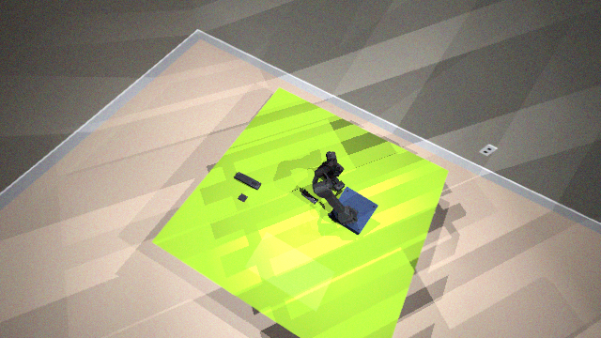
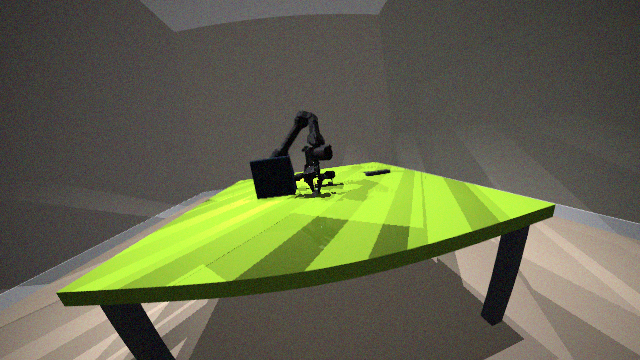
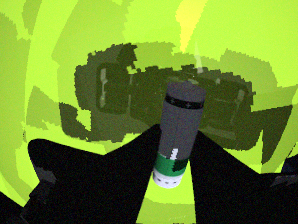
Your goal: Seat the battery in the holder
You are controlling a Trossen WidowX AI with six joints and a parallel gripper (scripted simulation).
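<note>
The battery [image 3: 180,120] has a dark grey body with a black band, a green band and a white end nearest the camera. It lies slightly slanted between my fingertips in the wrist view. My gripper [image 2: 316,191] [image 3: 175,133] is shut on it, one finger against each side, low over the table. I cannot tell whether the battery still rests on the table. The holder [image 1: 309,195] appears as a small dark and whitish shape in shadow, just left of the arm in the top view. It seems to show in the wrist view as a dark shape just beyond the battery.
A blue board [image 1: 365,207] [image 2: 273,177] is at the arm's base. A long black object [image 1: 247,180] [image 2: 377,172] lies farther off on the green table [image 1: 282,263] [image 2: 360,250], with a small dark square piece [image 1: 242,197] near it.
</note>
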